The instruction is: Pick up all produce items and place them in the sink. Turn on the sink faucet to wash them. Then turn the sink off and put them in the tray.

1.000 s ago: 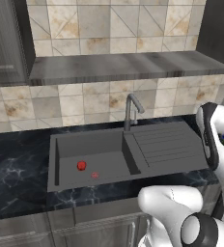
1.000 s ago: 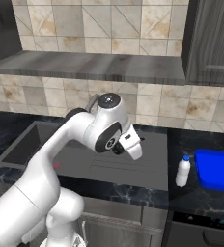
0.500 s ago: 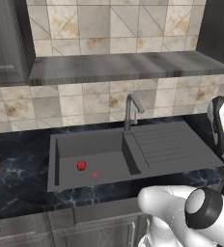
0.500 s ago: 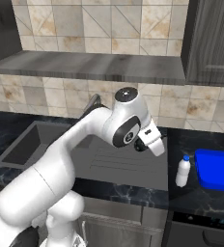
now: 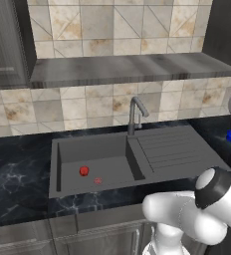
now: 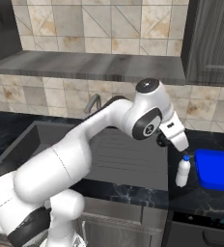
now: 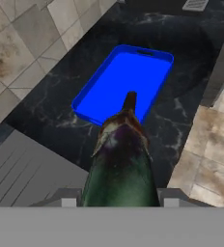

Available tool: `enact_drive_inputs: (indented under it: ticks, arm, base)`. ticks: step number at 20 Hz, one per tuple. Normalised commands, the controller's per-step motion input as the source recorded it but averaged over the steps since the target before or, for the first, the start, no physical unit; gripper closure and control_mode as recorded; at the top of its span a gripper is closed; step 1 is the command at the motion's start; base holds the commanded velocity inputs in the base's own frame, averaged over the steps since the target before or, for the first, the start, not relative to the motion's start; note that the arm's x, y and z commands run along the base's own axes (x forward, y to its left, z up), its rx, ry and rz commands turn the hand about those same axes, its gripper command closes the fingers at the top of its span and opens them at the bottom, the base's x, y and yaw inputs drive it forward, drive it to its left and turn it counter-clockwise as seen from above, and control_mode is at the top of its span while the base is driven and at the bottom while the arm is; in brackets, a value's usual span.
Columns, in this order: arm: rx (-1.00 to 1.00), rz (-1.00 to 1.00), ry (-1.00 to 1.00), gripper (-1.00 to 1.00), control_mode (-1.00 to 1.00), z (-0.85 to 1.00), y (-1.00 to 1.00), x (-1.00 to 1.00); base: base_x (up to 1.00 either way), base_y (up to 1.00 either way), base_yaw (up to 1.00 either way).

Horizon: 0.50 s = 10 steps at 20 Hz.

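Hand view: the eggplant [image 7: 121,164] is carried toward the blue tray [image 7: 126,79].
Compared with a moment ago, the arm has swung right, from over the drainboard to beside the white bottle [image 6: 182,171], so the transfer to the tray looks almost done. The gripper [image 7: 119,197] is half open and clamps the eggplant between its fingers. The red tomato [image 5: 84,171] lies in the sink [image 5: 95,162].

Both base views look forward and down at the sink [image 5: 102,162] from opposite rear sides. The hand view looks forward and down at the tray [image 7: 126,82].
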Motion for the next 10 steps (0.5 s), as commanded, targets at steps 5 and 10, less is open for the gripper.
enact_drive_inputs:
  ticks: [5, 10]
  arm:
    - [0.0, -0.08, 0.0, 1.0, -1.0, 0.19, -0.69, 0.0]
    - [0.0, -0.08, 0.0, 1.0, -1.0, 0.08, -0.68, 0.02]
  base:
    - [0.0, 0.0, 0.0]
    - [0.0, 0.0, 0.0]
